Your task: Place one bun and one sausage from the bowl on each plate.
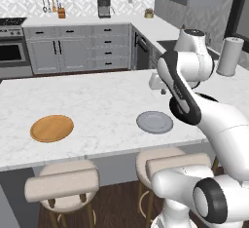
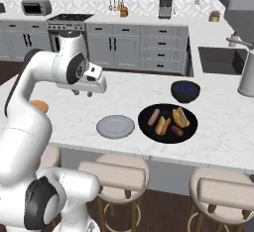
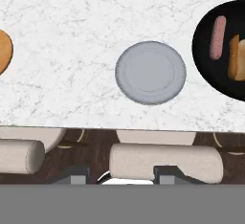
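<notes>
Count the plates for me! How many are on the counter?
2. The grey plate sits near the counter's front edge, just left of the black bowl. The wooden plate lies farther left along the same edge. Both are bare.

Matt grey plate [image 3: 150, 72], wooden plate [image 1: 52, 128], glossy black bowl [image 2: 147, 127], veined marble counter [image 1: 107, 100]

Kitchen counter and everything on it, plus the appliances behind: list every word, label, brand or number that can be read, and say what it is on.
None can be read.
The grey plate, the wooden plate and the black bowl are plain, with no print.
The microwave and the coffee machine show no legible brand; any marks are too small to tell.
The paper towel roll is blank.
</notes>
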### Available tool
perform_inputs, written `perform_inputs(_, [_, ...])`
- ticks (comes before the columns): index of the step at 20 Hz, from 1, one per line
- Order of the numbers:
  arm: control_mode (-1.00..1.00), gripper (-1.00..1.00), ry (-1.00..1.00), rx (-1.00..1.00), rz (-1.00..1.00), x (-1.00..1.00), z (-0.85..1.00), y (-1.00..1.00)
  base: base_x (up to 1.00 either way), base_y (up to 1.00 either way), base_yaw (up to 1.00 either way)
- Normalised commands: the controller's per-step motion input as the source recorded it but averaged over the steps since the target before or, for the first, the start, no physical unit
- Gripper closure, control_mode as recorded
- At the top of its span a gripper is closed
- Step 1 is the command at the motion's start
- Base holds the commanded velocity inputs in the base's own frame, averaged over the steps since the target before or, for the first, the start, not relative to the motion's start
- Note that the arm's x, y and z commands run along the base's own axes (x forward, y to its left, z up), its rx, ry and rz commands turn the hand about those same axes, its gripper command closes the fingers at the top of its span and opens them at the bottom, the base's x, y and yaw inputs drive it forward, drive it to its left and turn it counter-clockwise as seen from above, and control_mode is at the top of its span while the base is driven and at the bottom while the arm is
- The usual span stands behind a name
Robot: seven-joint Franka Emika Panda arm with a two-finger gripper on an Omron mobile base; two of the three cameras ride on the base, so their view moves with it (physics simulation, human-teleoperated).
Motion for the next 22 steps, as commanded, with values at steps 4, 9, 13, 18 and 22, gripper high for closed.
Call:
perform_inputs(4, [-1.0, -1.0, 0.0, 0.0, -0.01, -0.05, -0.04, -0.1, 0.0, 0.0, 0.0])
perform_inputs(9, [-1.0, -1.0, 0.13, -0.02, -0.11, 0.18, -0.18, -0.89, 0.0, 0.0, 0.0])
perform_inputs(13, [-1.0, -1.0, 0.18, -0.01, -0.21, 0.32, -0.31, -1.0, 0.0, 0.0, 0.0])
perform_inputs(18, [-1.0, -1.0, 0.16, -0.05, -0.2, 0.24, -0.44, -1.0, 0.0, 0.0, 0.0])
perform_inputs(22, [-1.0, -1.0, 0.02, -0.13, -0.15, 0.09, -0.5, -0.74, 0.0, 0.0, 0.0])
